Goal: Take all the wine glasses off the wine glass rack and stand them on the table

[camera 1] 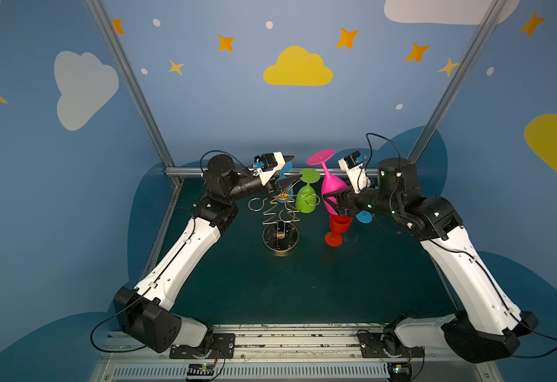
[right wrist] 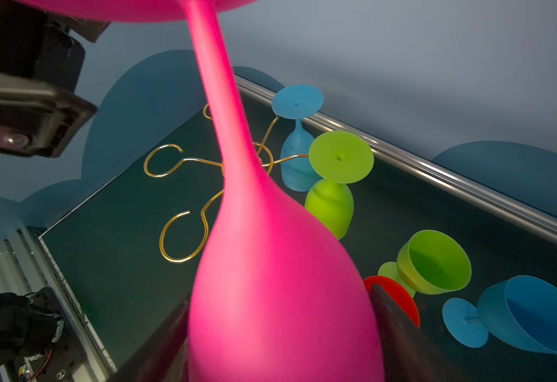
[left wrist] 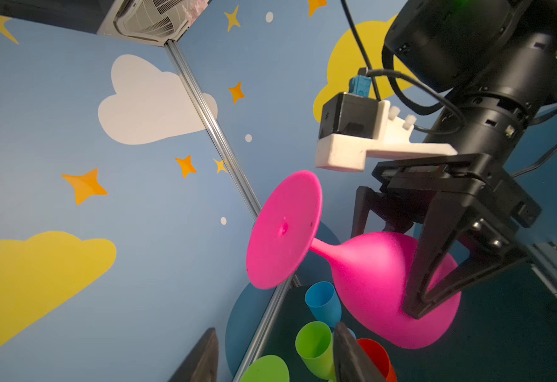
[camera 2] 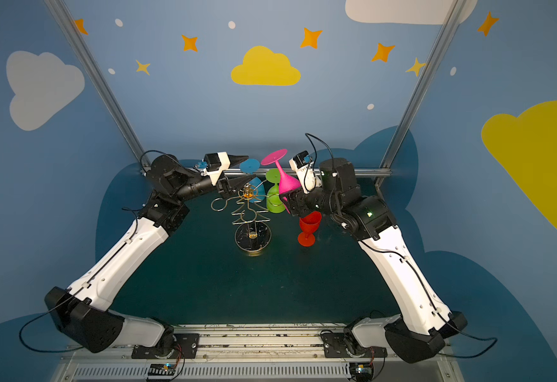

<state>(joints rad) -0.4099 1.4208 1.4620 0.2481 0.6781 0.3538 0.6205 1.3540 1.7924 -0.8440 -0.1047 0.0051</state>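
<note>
Black left end effector (camera 1: 296,167): jaws parted with nothing between them, poised just above the hub of the rack.
Gold wire wine glass rack (camera 1: 290,241): thin looped arms on a round dark base, directly below that end effector. It looks light enough to rock, so steadying its post would be a fair job for the free arm.
Green plastic wine glass (camera 1: 306,200): hangs bowl-down from a loop, just beside the right end effector's load on the rack side. It is the nearest thing to knock.
Pink plastic wine glass (camera 1: 331,187): foot up and tilted, apparently clear of the wire loops.
Right end effector (camera 1: 334,204): closed across the pink bowl.
Red plastic wine glass (camera 1: 338,228): upright on the dark green worktop (camera 1: 303,287), right beneath the right end effector.
Doing it well: draw away from the green glass first, then roll the wrist slowly, since the smooth rounded bowl may slip. Set the glass down on bare worktop, aside from the red one.
</note>
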